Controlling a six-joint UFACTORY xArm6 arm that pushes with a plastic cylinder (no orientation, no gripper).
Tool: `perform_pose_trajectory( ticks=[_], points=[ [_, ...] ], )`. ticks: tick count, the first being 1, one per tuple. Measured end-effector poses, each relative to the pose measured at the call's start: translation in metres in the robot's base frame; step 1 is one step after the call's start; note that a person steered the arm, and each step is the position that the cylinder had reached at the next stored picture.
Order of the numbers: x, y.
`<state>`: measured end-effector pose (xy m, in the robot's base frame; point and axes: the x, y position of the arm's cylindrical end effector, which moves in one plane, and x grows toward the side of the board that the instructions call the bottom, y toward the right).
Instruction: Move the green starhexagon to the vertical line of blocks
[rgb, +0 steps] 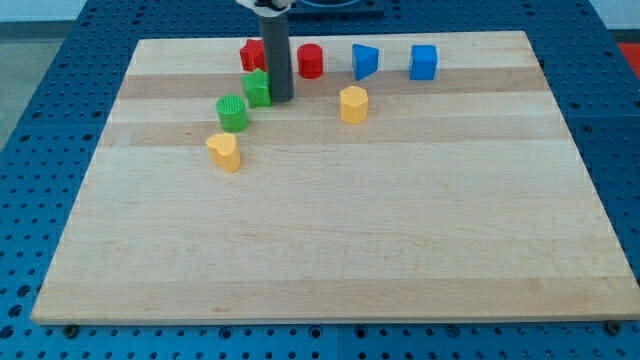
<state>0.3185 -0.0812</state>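
Observation:
My tip (280, 98) rests on the board near the view's top, touching the right side of a green block (257, 88) whose shape looks star-like. A green round block (232, 112) sits just below and to the left of it. A yellow heart block (224, 151) lies below that one. These three run in a slanted line down to the left. A red block (252, 54) is partly hidden behind the rod.
A red cylinder (311, 61), a blue wedge-like block (365, 61) and a blue cube (424, 62) stand in a row along the board's top. A yellow hexagon-like block (353, 104) sits right of my tip. The wooden board (330, 240) lies on a blue table.

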Motion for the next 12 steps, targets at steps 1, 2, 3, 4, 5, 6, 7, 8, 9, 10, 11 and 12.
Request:
perform_pose_trajectory(
  ticks=[1,2,3,4,5,6,7,8,9,10,11,12],
  points=[
    [-0.001,0.026],
    [-0.005,0.103],
    [-0.014,0.136],
    [0.011,0.135],
    [0.039,0.077],
    [0.071,0.087],
    [0.094,0.032],
    [0.120,0.026],
    [0.148,0.031],
    [0.169,0.067],
    [0.179,0.019],
    [0.167,-0.046]
  ],
)
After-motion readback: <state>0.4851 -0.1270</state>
